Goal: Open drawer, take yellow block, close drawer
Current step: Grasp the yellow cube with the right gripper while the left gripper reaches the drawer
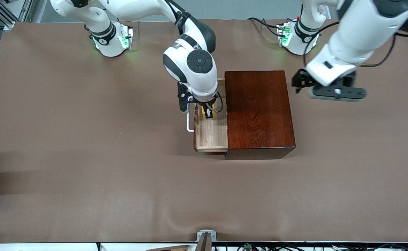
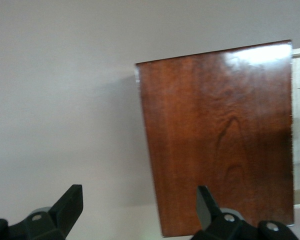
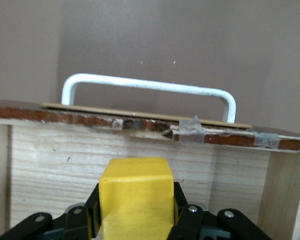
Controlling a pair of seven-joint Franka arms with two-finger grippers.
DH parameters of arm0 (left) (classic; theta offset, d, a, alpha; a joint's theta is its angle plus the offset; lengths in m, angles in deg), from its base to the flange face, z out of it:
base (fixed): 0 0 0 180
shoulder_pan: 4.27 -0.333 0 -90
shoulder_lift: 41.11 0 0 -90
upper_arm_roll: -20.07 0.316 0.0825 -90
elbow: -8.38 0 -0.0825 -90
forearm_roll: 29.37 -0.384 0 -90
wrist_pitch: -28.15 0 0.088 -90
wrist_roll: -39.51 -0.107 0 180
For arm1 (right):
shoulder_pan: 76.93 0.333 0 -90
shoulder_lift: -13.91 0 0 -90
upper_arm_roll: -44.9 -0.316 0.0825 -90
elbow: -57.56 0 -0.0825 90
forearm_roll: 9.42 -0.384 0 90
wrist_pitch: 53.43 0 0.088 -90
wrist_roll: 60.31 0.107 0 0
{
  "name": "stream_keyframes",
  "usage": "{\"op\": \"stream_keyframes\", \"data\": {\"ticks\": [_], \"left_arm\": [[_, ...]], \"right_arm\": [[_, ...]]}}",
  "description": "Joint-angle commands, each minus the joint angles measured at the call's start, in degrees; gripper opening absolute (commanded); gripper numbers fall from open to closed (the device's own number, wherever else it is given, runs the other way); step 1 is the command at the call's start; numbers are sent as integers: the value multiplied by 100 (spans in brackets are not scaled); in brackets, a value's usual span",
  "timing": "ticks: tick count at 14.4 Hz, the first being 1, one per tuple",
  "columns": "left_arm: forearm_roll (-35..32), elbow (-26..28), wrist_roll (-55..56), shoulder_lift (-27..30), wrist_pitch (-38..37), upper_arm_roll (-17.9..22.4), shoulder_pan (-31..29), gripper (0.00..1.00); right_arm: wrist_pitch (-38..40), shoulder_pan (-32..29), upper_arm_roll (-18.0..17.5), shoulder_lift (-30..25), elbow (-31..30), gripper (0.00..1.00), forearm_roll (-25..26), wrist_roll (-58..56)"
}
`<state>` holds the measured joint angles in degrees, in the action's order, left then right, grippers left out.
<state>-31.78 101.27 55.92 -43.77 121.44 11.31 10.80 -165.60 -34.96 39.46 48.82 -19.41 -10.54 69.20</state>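
Yellow block: the yellow block (image 3: 135,197) sits between the right gripper's fingers, inside the open drawer; in the front view only a sliver of yellow (image 1: 204,111) shows under the wrist.
Right gripper: the right gripper (image 1: 208,113) reaches down into the drawer, its black fingers (image 3: 186,220) pressed against two opposite sides of the block, closed to the block's width.
Drawer: the drawer (image 1: 211,134) is pulled out of the box toward the right arm's end of the table; its pale wood floor lies bare below the gripper, on the side nearer the front camera.
Drawer front: the pale inner face of the drawer front (image 3: 65,165) stands just ahead of the held block, with a chipped reddish-brown top edge and bits of tape on it.
Handle: the white U-shaped handle (image 1: 189,122) sticks out from the drawer front, just beside the gripper on the side away from the box; the right wrist view shows it (image 3: 150,86) above the drawer front's edge.
Wooden box: the glossy reddish-brown box (image 1: 258,109) stands right beside the right gripper, toward the left arm's end.
Left gripper: the left gripper (image 1: 333,91) hangs in the air over the table just off the box's side, empty, fingers (image 2: 70,202) spread wide; the arm is moving in over the box.
Table: the brown table cover (image 1: 85,139) surrounds the box.
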Motion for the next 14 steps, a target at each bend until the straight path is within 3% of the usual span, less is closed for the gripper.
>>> {"op": "stream_keyframes", "data": {"ticks": [1,3,6,11,14], "left_arm": [[-14,-218,720,-305,162,-336,13,100],[13,-219,1213,-410,400,-486,127,100],[30,-253,2072,-770,935,-592,513,100],[-40,-1350,4006,-2052,1568,-574,1295,100],[-57,-1537,5071,-2563,2394,-513,1717,100]], "right_arm": [[545,-276,-80,-72,331,0,-46,-240],[888,-443,-71,-177,446,0,-370,-662],[1109,-768,-63,-423,472,0,-459,-1347],[1302,-927,-1,-433,244,0,-371,-2569],[1443,-1287,-1,-459,226,0,-371,-3403]]}}
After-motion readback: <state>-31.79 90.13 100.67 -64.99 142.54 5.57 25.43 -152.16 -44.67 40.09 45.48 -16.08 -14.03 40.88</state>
